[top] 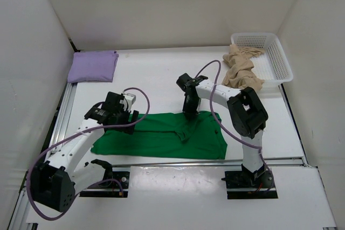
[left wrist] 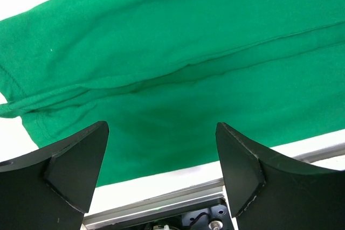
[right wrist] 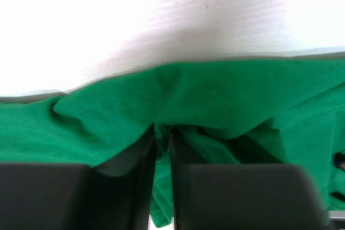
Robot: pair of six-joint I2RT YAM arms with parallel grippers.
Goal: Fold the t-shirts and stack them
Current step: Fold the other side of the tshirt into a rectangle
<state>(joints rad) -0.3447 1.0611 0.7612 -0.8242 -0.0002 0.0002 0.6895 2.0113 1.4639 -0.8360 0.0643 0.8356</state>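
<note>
Green shirt (top: pixel 161 136) is lying spread near centre, its fold in hand. Right gripper (right wrist: pixel 161 132) is pinching its far edge, jaws closed on cloth; left gripper (left wrist: pixel 161 130) is hovering wide open over its left part. Next, that edge probably needs letting go there.

The table (top: pixel 156 74) bears a green t-shirt (top: pixel 161 138), a folded lavender t-shirt (top: pixel 92 65) — and a white mesh basket (top: pixel 275 63)
</note>
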